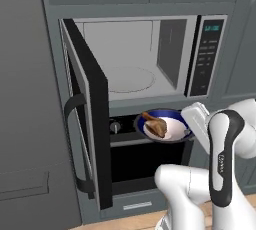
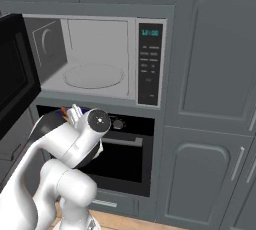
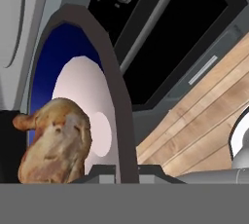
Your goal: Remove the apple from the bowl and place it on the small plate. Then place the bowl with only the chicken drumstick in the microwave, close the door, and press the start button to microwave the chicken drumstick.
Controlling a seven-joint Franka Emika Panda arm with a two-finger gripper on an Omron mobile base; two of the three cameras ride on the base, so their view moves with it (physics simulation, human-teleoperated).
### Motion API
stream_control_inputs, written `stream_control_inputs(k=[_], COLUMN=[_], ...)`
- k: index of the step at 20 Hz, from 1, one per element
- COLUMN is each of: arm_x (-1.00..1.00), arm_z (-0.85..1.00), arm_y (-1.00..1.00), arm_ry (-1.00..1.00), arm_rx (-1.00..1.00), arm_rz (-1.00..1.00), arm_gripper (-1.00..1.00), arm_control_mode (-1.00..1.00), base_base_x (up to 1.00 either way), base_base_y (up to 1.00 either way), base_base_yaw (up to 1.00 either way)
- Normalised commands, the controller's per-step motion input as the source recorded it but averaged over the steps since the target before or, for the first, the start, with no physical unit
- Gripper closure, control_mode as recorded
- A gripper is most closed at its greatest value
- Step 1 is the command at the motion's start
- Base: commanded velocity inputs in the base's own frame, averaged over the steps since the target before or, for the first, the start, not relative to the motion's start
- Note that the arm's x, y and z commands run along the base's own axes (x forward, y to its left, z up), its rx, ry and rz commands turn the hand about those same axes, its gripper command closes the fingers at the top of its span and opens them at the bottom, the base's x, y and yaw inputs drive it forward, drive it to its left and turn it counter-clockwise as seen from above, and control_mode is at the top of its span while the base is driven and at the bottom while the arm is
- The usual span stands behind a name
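Gripper (image 3: 115,172) clamped on the rim of the bowl (image 1: 172,129), carried level in front of the oven, below and just outside the open microwave (image 1: 145,59). The cavity lies up and ahead of the bowl. Chicken drumstick (image 1: 155,124) lies inside, long axis across the bowl, bone end pointing toward the door (image 1: 87,114) side.

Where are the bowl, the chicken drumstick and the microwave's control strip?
bowl (image 1: 175,129): left base view, white inside, right of the drumstick.
chicken drumstick (image 3: 56,142): hand view, thick meaty end.
microwave control strip (image 2: 150,64): right base view, black button area under the teal display.
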Motion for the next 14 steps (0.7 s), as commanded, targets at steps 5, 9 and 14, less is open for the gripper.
stream_control_inputs(k=[5,9,14], arm_x=[0.16,0.73,0.91], arm_z=[0.22,0.48,0.36], arm_y=[0.09,0.24,0.31], arm_ry=[-0.09,-0.14,-0.06], arm_rx=[0.00,0.00,0.00], arm_rz=[-0.08,-0.22,-0.21], arm_gripper=[1.00,1.00,1.00], arm_control_mode=[-1.00,-1.00,-1.00], base_base_x=[0.00,0.00,0.00], base_base_y=[0.00,0.00,0.00], base_base_yaw=[0.00,0.00,0.00])
